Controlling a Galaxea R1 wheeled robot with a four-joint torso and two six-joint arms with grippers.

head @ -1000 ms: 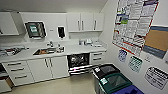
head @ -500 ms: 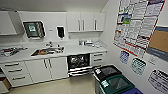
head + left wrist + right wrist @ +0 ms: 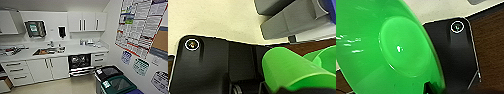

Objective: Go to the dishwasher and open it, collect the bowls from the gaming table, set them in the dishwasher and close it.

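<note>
— Two green bowls? Where?
— One lime bowl (image 3: 386, 50) sits right by my right wrist, another green bowl (image 3: 288, 70) by my left. I cannot tell if either hand pinches them.
— And the dishwasher (image 3: 80, 64)?
— Open, under the white bench (image 3: 75, 51), beside the sink (image 3: 46, 51).

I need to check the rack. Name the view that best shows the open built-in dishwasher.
Head view: the open built-in dishwasher sits under the white counter, its dark interior facing the camera. The two wrist views show nothing of it, just lime green plastic bowls.
</note>
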